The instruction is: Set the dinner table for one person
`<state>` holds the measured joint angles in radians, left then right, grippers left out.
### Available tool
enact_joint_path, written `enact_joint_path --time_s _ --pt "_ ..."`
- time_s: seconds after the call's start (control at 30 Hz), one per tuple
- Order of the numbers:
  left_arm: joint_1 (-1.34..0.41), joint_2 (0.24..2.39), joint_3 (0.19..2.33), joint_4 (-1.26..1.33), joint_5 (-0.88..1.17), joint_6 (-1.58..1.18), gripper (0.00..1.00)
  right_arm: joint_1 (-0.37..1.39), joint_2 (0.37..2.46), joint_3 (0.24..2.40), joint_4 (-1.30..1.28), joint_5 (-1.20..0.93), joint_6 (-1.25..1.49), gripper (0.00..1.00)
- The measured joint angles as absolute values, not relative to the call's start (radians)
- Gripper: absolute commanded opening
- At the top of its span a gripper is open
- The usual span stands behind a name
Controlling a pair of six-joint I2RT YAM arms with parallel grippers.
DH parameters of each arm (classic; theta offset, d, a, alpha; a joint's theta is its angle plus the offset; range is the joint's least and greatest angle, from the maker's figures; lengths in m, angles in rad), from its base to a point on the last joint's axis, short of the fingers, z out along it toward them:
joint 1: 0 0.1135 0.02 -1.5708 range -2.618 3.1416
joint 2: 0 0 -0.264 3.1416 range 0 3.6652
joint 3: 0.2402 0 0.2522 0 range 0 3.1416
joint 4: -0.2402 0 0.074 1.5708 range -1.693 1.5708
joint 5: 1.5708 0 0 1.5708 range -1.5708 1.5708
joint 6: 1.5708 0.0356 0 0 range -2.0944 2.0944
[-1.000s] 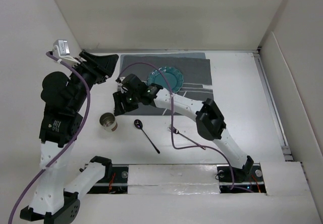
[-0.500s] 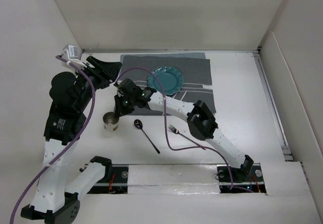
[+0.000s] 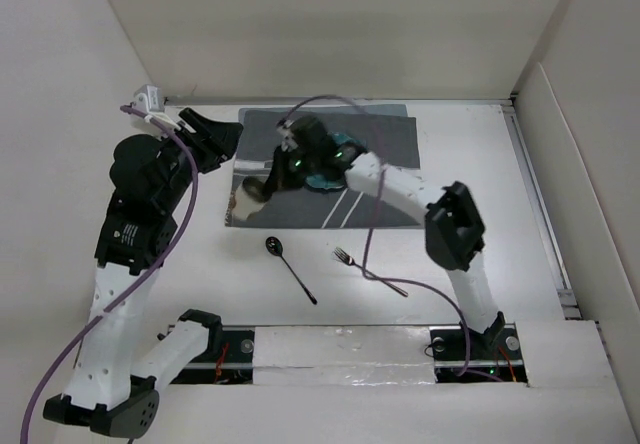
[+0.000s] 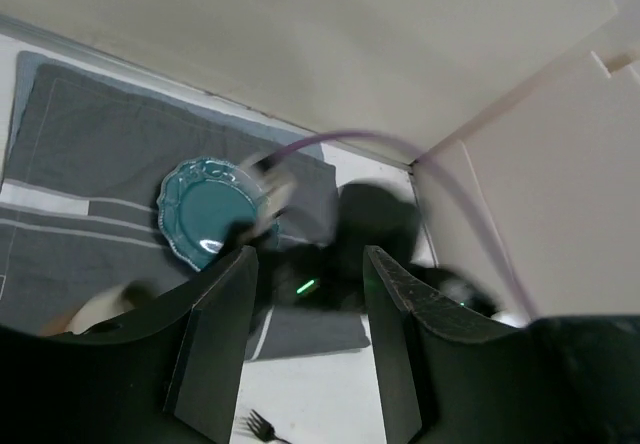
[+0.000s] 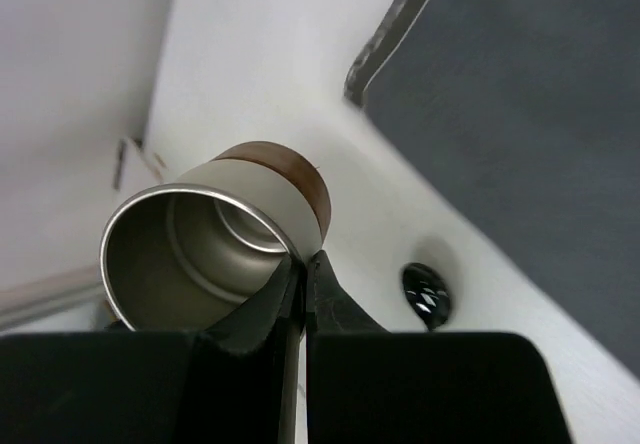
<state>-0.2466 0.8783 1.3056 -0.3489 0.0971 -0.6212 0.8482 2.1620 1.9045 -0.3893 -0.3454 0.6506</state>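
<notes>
A metal cup (image 5: 215, 244) with a brown base hangs tilted in the air, and my right gripper (image 5: 303, 264) is shut on its rim, one finger inside and one outside. In the top view the cup (image 3: 243, 196) is a blur over the left edge of the dark grey placemat (image 3: 390, 139), with the right gripper (image 3: 260, 188) beside it. The teal plate (image 4: 205, 214) lies on the placemat, largely hidden from above by the right arm. My left gripper (image 4: 305, 264) is open and holds nothing, raised at the back left of the dinner table (image 3: 480, 184).
A dark spoon (image 3: 290, 267) and a fork (image 3: 368, 270) lie on the white surface in front of the placemat. White walls stand close to the back, left and right. The spoon's bowl (image 5: 427, 294) shows below the cup.
My right gripper closed on the cup's rim and lifted it from the table left of the spoon, carrying it back and right over the placemat's edge. The left arm shifted slightly.
</notes>
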Motion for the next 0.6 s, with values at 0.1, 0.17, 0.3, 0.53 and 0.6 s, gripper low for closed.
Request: enact_joint_path --time_s 0.1,0.17,0.3,0.53,0.6 --pt "-0.247 0.912 1.304 -0.347 0.106 -0.611 0.43 0.669 2.043 1.870 -0.381 -0.336 0.630 0.00" --pt "-0.247 0.939 1.298 -0.347 0.119 -0.607 0.43 0.522 2.000 1.871 -0.382 -0.309 0.607 0.00" --pt "-0.247 0.990 1.275 -0.335 0.149 -0.601 0.43 0.265 2.027 1.921 -0.445 -0.202 0.552 0.00" --pt "-0.247 1.060 1.227 -0.289 0.192 -0.590 0.43 0.139 2.234 2.132 -0.655 -0.093 0.506 0.00" --pt "-0.247 1.084 1.222 -0.278 0.203 -0.583 0.43 0.134 2.292 2.196 -0.693 -0.079 0.499 0.00"
